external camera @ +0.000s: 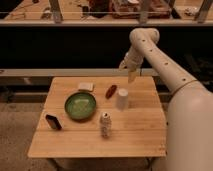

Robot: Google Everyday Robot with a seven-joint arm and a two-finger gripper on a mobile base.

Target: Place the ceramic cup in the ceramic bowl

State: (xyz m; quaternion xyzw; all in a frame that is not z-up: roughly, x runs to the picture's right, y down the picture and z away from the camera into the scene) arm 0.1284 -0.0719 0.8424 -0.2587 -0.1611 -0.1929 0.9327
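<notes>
The white ceramic cup (122,99) stands on the wooden table (140,131), right of centre. The green ceramic bowl (80,105) sits to its left, empty, with a darker rim. My gripper (131,76) hangs from the white arm above the table's back edge, behind and a little right of the cup, well above it and apart from it.
A patterned silvery can (106,124) stands in front of the cup and bowl. A red-brown oblong item (111,91) lies behind the cup. A white flat pad (86,86) lies at the back. A black block (53,122) lies at front left.
</notes>
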